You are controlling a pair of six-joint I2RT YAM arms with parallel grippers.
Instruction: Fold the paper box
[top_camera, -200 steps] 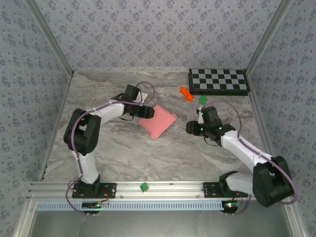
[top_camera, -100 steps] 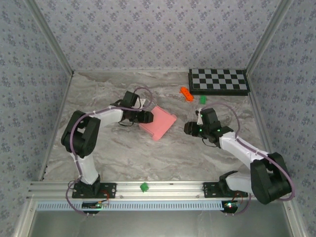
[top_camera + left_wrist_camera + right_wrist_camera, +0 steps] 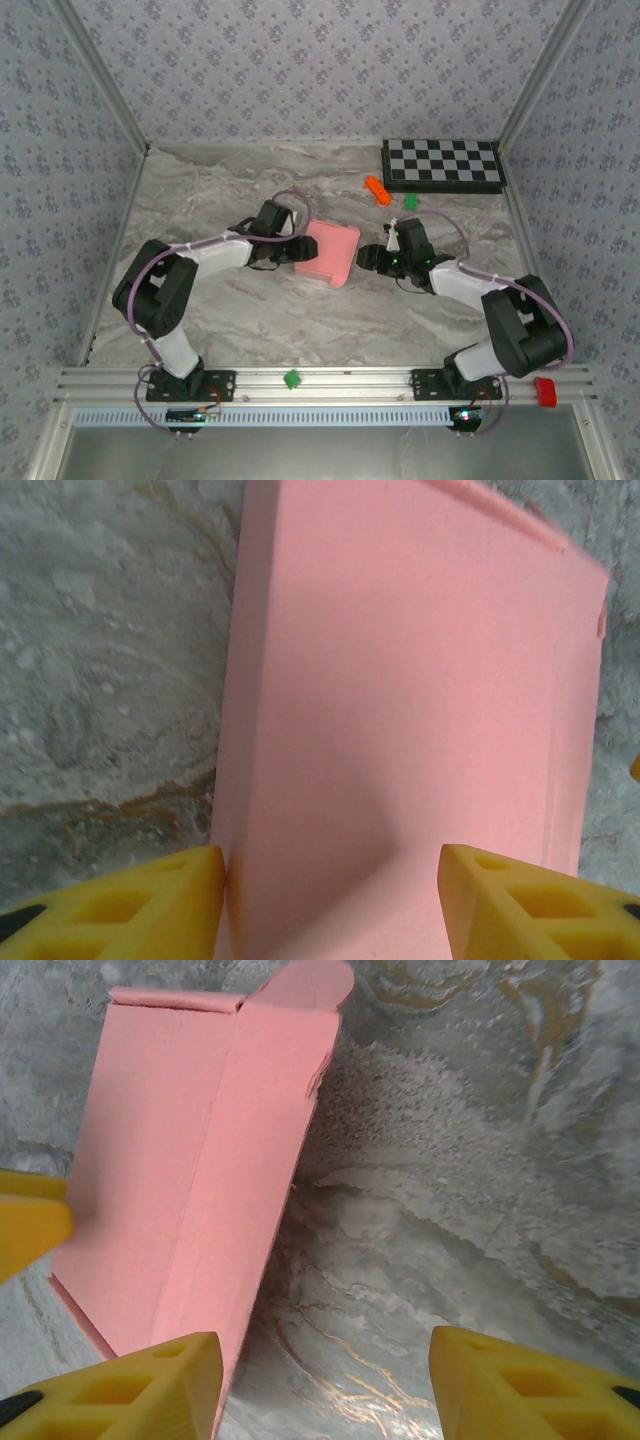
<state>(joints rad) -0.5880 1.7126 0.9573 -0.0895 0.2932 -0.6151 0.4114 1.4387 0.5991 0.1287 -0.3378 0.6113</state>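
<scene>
The paper box (image 3: 330, 251) is a salmon-pink card box lying on the marble table between both arms. My left gripper (image 3: 299, 250) is at its left edge. In the left wrist view the box (image 3: 410, 680) spreads across the frame. My left gripper (image 3: 330, 905) stands open over it, one fingertip (image 3: 130, 900) touching the box's left side and the other over its pink face. My right gripper (image 3: 367, 258) is just right of the box and open. In the right wrist view its left fingertip (image 3: 130, 1385) sits by the box's (image 3: 180, 1160) near edge, with bare table between the jaws of the right gripper (image 3: 325, 1385).
A checkerboard (image 3: 442, 165) lies at the back right, with a small orange block (image 3: 377, 189) and a green piece (image 3: 410, 201) in front of it. Another green piece (image 3: 292, 379) and a red item (image 3: 545, 391) sit on the front rail.
The left gripper has slid mainly toward the front with the box, which has turned and shifted toward the middle. The right gripper has come left up to the box and opened wider.
</scene>
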